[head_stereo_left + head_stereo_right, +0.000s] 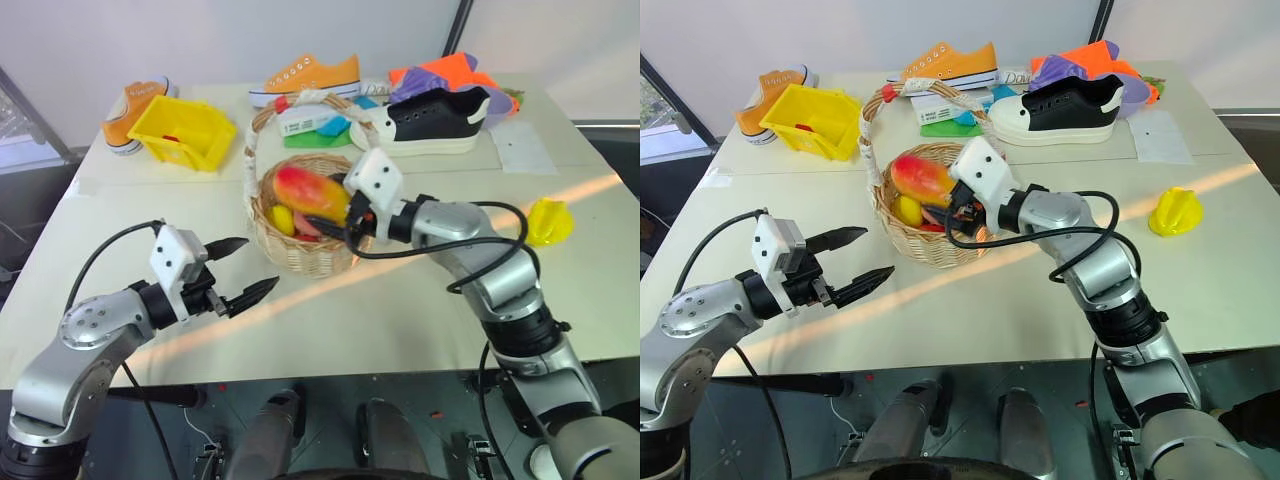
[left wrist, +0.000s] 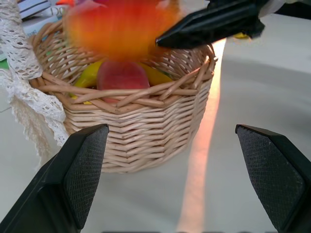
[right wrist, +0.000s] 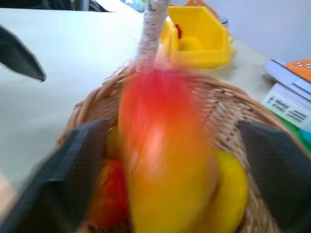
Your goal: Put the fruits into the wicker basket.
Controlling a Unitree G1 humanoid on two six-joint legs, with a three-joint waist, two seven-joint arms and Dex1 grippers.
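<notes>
Our right gripper [image 1: 946, 213] stands wide apart above the wicker basket [image 1: 925, 245] with the mango [image 1: 923, 178] between its fingers, while our left gripper [image 1: 855, 260] hangs wide and empty nearby.

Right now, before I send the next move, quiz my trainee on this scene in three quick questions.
1. True or false: the ribbed yellow fruit already lies in the wicker basket.
2. The left claw is: A) shut on a shoe, B) open and empty, C) shut on the basket's handle.
3. Which claw is at the basket, beside the mango?

Key: 1 false, it sits on the table, apart from the basket. 2 B. 3 the right claw.
</notes>
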